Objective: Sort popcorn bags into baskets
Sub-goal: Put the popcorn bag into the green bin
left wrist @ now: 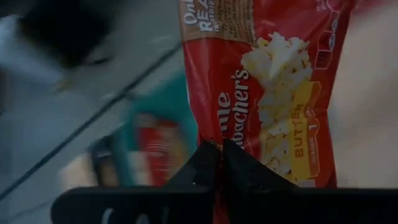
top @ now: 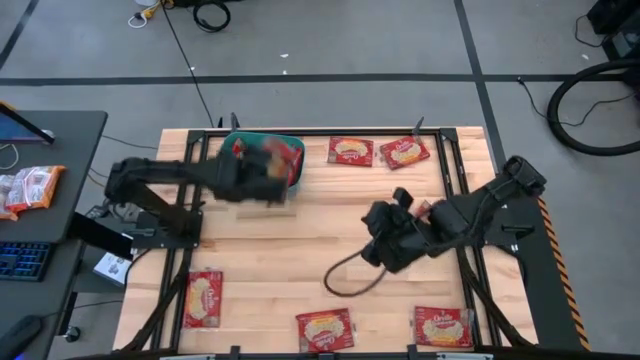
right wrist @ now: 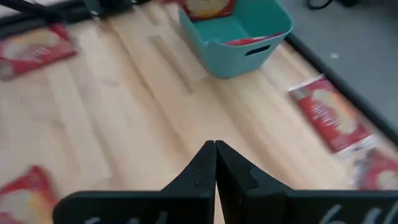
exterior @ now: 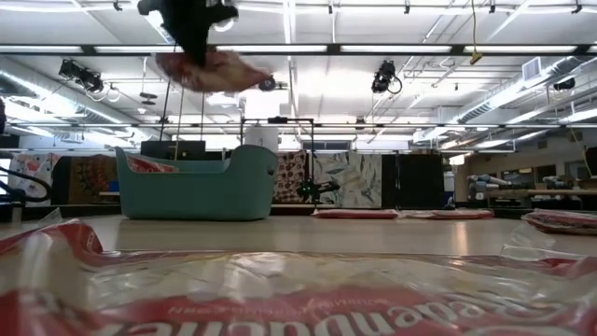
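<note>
The teal basket (top: 290, 145) stands at the table's far left, with red packets inside (right wrist: 249, 41). My left gripper (left wrist: 217, 155) is high above the basket (exterior: 198, 182), shut on a red popcorn bag (exterior: 213, 70). My right gripper (top: 378, 245) hovers over the table's middle right; it is shut (right wrist: 216, 155) and holds nothing. Other popcorn bags lie flat on the wood: two at the far edge (top: 350, 151) (top: 404, 152) and three along the near edge (top: 203, 298) (top: 323, 327) (top: 443, 326). My left gripper pinches one end of the popcorn bag (left wrist: 214, 134) between its two shut fingers. The fingers slant downward from the table's left. The bag (exterior: 224, 73) is lifted clear and hangs crumpled just below the fingers, over the basket.
A dark cable loop (top: 350, 280) hangs in the air from my right gripper. Black frame rails (top: 455, 160) run along the table's sides. A side desk with white-and-orange packets (top: 30, 188) stands to the left. One bag lies right in front of the low camera (exterior: 298, 299).
</note>
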You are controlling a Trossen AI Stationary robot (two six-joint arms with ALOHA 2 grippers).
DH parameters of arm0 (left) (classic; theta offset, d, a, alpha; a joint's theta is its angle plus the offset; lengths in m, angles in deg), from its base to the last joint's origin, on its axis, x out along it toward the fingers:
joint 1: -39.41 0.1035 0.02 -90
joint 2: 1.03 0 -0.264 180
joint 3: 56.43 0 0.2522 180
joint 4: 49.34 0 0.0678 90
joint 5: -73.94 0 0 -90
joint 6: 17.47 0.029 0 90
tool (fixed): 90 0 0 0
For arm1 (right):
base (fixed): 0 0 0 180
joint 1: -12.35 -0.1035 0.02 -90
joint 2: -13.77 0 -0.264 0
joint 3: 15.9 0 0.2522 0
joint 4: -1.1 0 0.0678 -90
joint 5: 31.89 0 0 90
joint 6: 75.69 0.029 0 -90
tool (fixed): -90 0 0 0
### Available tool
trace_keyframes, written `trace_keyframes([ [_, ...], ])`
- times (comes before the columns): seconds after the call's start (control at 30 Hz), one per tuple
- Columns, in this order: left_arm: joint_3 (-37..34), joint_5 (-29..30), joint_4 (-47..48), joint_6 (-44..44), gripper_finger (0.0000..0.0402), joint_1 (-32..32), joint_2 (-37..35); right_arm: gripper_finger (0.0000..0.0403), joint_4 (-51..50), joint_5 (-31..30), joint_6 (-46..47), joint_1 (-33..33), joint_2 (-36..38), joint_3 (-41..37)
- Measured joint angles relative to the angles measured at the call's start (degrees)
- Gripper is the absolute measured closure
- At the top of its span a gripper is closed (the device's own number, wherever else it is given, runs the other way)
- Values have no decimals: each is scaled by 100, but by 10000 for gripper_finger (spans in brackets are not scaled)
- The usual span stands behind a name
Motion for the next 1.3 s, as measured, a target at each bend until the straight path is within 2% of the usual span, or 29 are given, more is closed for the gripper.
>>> trace_keyframes([
  [0.13, -151, 455, 430, -14, 387, 980, 8, 392, 0, 395, -984, 522, 0, 0],
  [0.33, -772, 301, 321, -18, 385, 2078, 407, 392, -63, 1137, -2236, 1247, 28, 0],
  [0.5, -1282, -12, 310, -517, 385, 2472, 898, 392, 154, 1674, -3339, 1790, 255, -69],
  [0.67, -1396, -276, 244, -866, 385, 2448, 1423, 392, 1329, 2549, -4140, 2193, 711, -895],
  [0.83, -1394, -323, 288, -959, 385, 2301, 1905, 392, 2630, 3434, -4175, 2381, 1226, -2178],
  [0.97, -1392, -341, 390, -754, 383, 2279, 2231, 392, 3128, 3813, -3810, 2416, 1560, -2979],
  [1.1, -1392, -349, 411, -386, 371, 2294, 2426, 392, 3256, 4043, -3545, 2416, 1723, -3436],
  [1.3, -1389, -573, 436, -187, 347, 2349, 2448, 392, 3357, 4344, -3359, 2418, 1694, -3702],
])
